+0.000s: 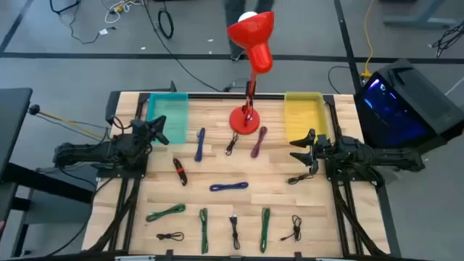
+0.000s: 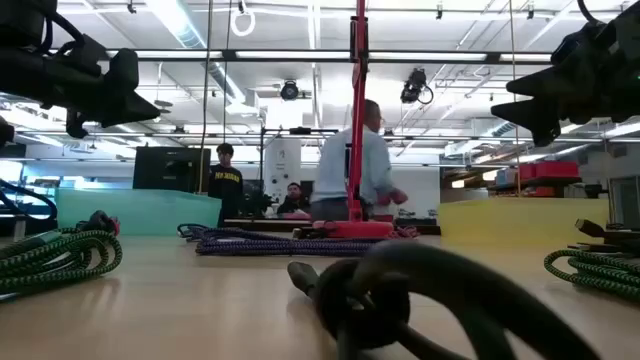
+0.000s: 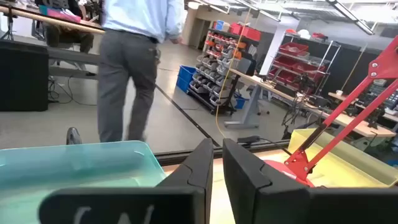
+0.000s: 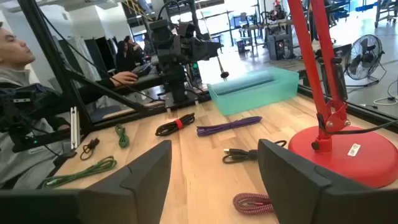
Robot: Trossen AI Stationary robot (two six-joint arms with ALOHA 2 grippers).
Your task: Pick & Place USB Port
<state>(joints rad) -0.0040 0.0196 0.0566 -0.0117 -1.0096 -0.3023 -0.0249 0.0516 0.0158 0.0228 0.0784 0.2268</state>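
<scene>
Several coiled cables lie flat on the wooden table (image 1: 217, 203): blue (image 1: 199, 143), black (image 1: 232, 143), maroon (image 1: 259, 141), red-black (image 1: 179, 172), blue-purple (image 1: 229, 187), a black one (image 1: 297, 178) near the right arm, and green and black ones along the near edge. My left gripper (image 1: 161, 130) (image 3: 217, 165) hovers shut beside the teal bin (image 1: 167, 112). My right gripper (image 1: 299, 145) (image 4: 214, 180) hovers open beside the yellow bin (image 1: 304, 116), above the table. Neither touches anything.
A red desk lamp stands with its base (image 1: 245, 119) at the far middle of the table, its head (image 1: 254, 32) leaning past the far edge. People stand and sit in the room beyond. A dark computer case (image 1: 406, 101) sits to the right of the table.
</scene>
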